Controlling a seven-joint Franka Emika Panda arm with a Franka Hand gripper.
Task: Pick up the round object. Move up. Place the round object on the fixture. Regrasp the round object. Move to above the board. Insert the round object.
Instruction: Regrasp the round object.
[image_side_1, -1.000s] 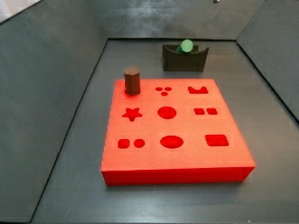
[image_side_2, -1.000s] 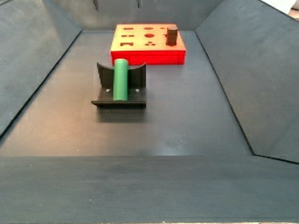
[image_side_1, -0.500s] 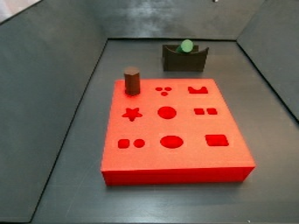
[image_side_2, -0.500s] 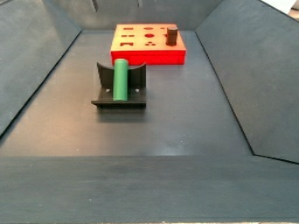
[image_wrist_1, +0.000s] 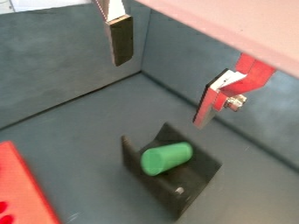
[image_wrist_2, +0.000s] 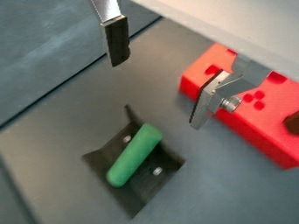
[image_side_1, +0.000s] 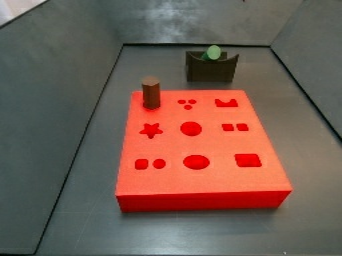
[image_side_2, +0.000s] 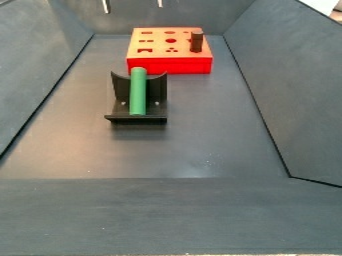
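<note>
Below hand (image_wrist_2: 158, 79), round object (image_wrist_2: 133, 156) lies lengthwise in fixture (image_wrist_2: 105, 157) notch, apart from both fingers (image_wrist_2: 115, 42). Hand spread wide, holding nothing, high above fixture in both wrist views. Side views: only finger tips poke in at top edge of one; hand body cut off. Board (image_side_1: 198, 140) well apart from fixture, short brown peg (image_side_1: 151, 93) upright in its corner. Grey floor (image_side_2: 201, 140) bare around fixture; sloped walls on both sides.
</note>
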